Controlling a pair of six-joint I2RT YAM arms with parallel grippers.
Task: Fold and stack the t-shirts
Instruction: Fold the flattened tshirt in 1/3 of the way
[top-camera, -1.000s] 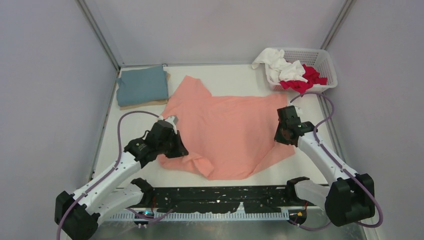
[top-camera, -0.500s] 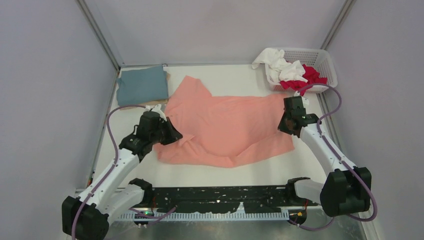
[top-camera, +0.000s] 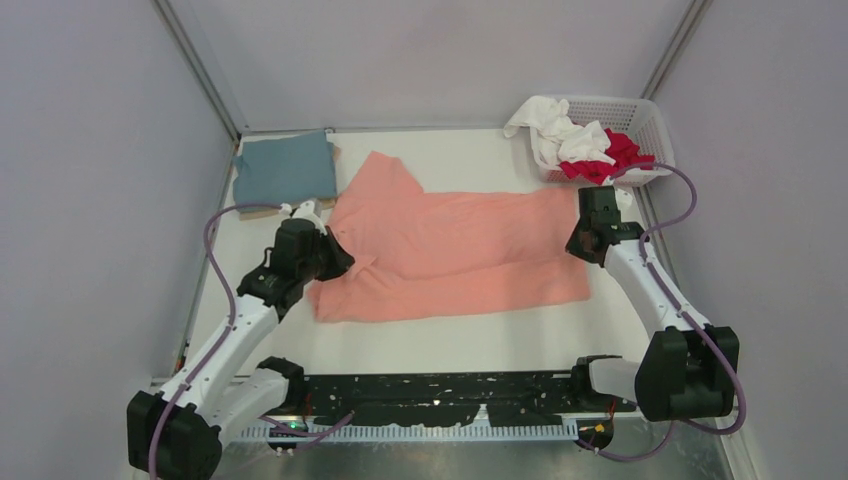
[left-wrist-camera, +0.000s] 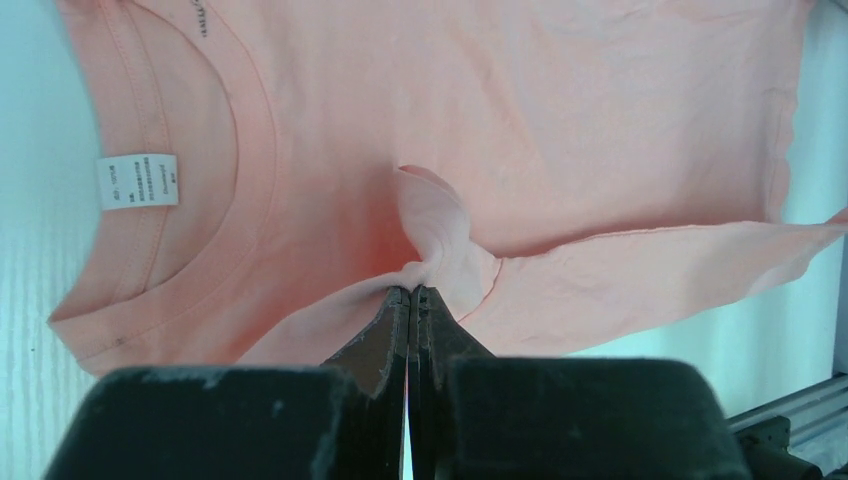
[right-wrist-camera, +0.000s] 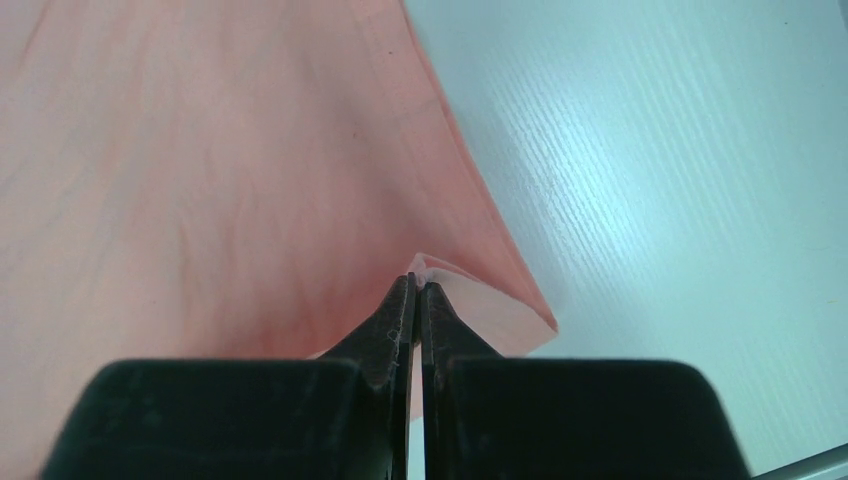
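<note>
While pink shirt (top-camera: 470, 255) lies half-folded on table (top-camera: 440, 335), left gripper (left-wrist-camera: 409, 292) clamped on bunched edge below collar, right gripper (right-wrist-camera: 417, 284) clamped on hem corner. Cloth looks thin, limp, light; hold by corners, else sags.

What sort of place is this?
Probably a laboratory test cell: plain grey walls with metal posts enclose a white table, and two robot arms bolted at its near edge hold a salmon-pink t-shirt.
</note>
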